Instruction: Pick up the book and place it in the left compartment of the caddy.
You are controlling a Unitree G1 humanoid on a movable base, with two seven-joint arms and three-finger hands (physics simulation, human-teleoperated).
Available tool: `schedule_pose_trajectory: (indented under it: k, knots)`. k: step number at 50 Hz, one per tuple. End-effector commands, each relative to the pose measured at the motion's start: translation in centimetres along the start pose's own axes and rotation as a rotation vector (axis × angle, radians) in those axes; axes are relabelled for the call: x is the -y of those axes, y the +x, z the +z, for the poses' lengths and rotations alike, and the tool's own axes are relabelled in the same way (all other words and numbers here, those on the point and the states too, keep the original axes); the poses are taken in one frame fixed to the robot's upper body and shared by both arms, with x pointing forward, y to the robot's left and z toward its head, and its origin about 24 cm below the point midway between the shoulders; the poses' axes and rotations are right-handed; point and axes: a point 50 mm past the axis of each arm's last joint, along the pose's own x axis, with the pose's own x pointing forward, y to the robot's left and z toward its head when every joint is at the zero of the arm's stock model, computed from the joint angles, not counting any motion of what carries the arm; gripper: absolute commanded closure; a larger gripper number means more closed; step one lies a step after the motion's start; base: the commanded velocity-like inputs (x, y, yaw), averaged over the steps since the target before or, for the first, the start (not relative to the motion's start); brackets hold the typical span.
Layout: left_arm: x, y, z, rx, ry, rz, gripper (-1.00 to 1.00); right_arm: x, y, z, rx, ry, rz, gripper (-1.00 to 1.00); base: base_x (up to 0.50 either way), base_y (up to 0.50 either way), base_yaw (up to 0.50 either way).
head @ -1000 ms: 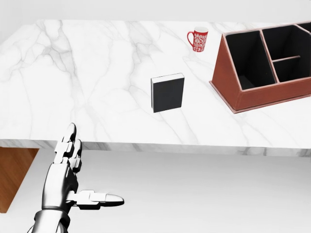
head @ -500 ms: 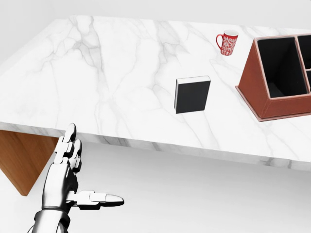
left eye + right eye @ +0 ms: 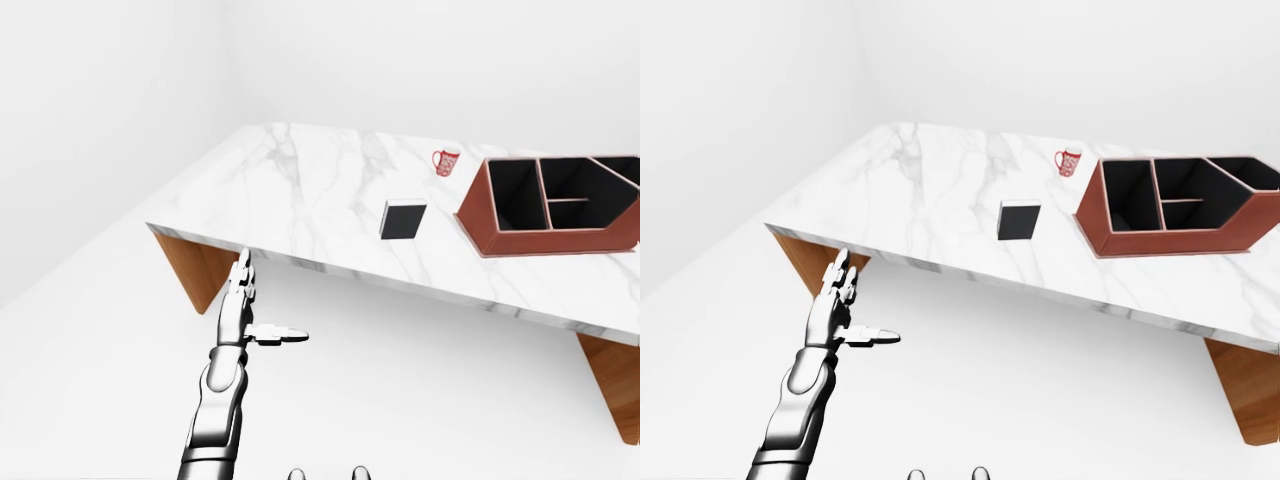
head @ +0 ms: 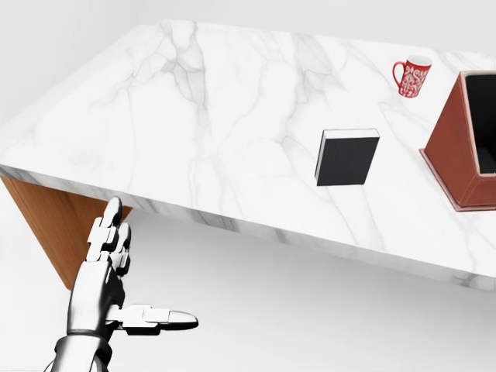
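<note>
- My left hand hangs below the table edge, fingers spread, holding nothing; right hand out of view.
- Book stands upright, just left of the caddy, apart from it.
- Mug stands near the far edge.

Three head-mounted views looking down across the white marble table. The head view sits closest, cropping the reddish-brown leather caddy at its right edge. Both eye views stand farther off — they share more of the tabletop and the caddy.
</note>
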Motion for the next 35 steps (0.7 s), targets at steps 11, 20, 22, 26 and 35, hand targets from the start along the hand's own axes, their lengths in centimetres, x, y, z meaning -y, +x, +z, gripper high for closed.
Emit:
schedule_pose_trajectory:
  k: [11,20,22,26,35]
  knots:
    - [0.14,-0.19,0.21,0.0,0.009,-0.003,-1.0,-0.03,-0.02,0.17,0.007,0.004,0.001,-1.0,0.0,0.0,0.2]
    - [0.08,-0.06,-0.06,0.0,0.01,-0.004,-1.0,0.01,-0.06,0.21,0.008,0.003,0.001,-1.0,0.0,0.0,0.2]
    - [0.07,-0.09,-0.01,-0.001,0.008,-0.004,-1.0,-0.02,-0.08,0.17,0.007,0.002,0.002,-1.0,0.0,0.0,0.2]
    - [0.04,-0.02,-0.14,-0.003,0.009,-0.003,-1.0,-0.06,-0.14,0.26,0.011,0.001,0.004,-1.0,0.0,0.0,0.2]
    - [-0.08,0.06,-0.28,-0.008,0.004,0.001,-1.0,-0.11,-0.09,-0.1,-0.004,-0.016,-0.004,-1.0,0.0,0.01,0.08]
